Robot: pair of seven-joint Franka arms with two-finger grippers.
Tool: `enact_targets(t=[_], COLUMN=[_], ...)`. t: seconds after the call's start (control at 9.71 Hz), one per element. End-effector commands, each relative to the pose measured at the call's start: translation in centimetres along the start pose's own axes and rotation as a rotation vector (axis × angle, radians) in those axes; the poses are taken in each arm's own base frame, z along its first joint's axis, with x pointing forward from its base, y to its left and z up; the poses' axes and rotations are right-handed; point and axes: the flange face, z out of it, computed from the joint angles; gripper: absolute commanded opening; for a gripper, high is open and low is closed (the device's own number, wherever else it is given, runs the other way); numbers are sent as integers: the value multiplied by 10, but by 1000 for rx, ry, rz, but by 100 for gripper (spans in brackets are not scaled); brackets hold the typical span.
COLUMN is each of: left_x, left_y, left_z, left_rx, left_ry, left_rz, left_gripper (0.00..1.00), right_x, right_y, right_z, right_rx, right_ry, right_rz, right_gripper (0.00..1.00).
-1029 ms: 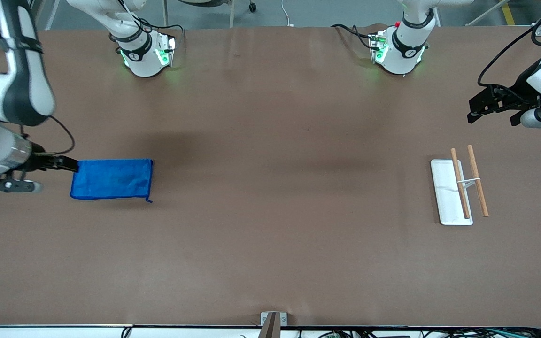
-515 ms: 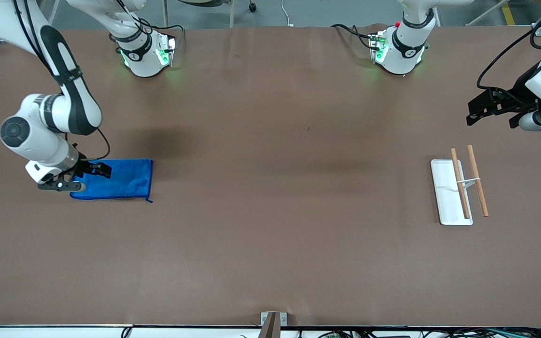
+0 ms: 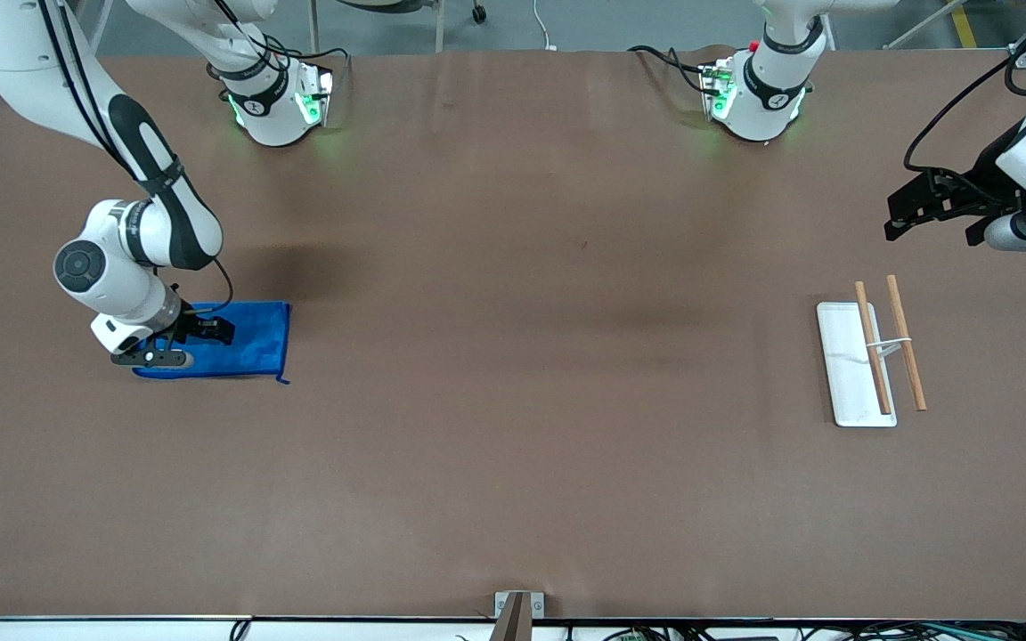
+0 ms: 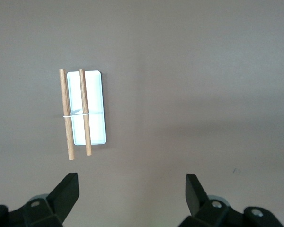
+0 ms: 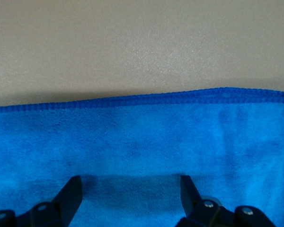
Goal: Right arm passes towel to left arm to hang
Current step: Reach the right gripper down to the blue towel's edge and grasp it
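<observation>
**One soft blue cloth, flat on the table and not yet gripped**

One bright royal-blue rectangular towel of soft fabric (image 3: 241, 343), hemmed in darker stitching, lies flat on the brown table (image 3: 513, 463) near the edge at the right arm's end, about midway between the edge by the robot bases and the edge by the front camera. A short thread trails from its corner on the front-camera side.

Over the part of it closest to that table edge hangs the right gripper (image 3: 201, 336), fingers spread wide and holding nothing; in the right wrist view both black fingers (image 5: 70, 196) sit low over the pile, the hem (image 5: 146, 100) running just ahead of them.

Judging by its look, the towel is light, limp and not slippery: it will drape and sag once lifted, so a pinch through a bunched fold near the hem or a corner should hold better than a flat press in the middle.

Near the edge at the left arm's end, the left gripper (image 4: 132, 189) waits in the air, fingers wide apart and empty, close to a white rectangular tray (image 3: 844, 374) bearing two wooden dowels (image 3: 871, 347).
</observation>
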Motion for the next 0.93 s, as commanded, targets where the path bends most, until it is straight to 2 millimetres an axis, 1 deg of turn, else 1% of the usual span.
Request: enact_targets(t=[0.0, 0.1, 0.21, 0.31, 0.41, 0.51, 0.62, 0.72, 0.82], left_x=[7, 7, 8, 8, 8, 9, 9, 10, 10], left_y=[0, 0, 0, -1, 0, -2, -2, -1, 0], left_z=[18, 16, 15, 15, 14, 15, 15, 16, 16], left_rx=[10, 8, 10, 10, 9, 9, 9, 11, 9], left_ry=[-27, -22, -17, -17, -16, -16, -17, -17, -17], left_rz=[-3, -3, -3, -4, -3, -6, -6, -4, -3], left_gripper=[99, 99, 99, 99, 99, 99, 99, 99, 99], right_x=[-3, -3, -4, -5, -5, -4, 0, 8, 19], right_y=[2, 0, 2, 2, 1, 1, -2, -2, -11], right_z=[-3, -3, -4, -4, -4, -7, -15, -37, -67], right_rx=[-4, -4, -3, -2, -2, -2, -2, -3, -4], right_ry=[6, 1, -15, -36, -38, -47, -73, -117, -159], right_rz=[-13, -13, -2, -2, -2, -1, -7, -11, -37], right_gripper=[53, 22, 5, 1, 1, 1, 1, 1, 0])
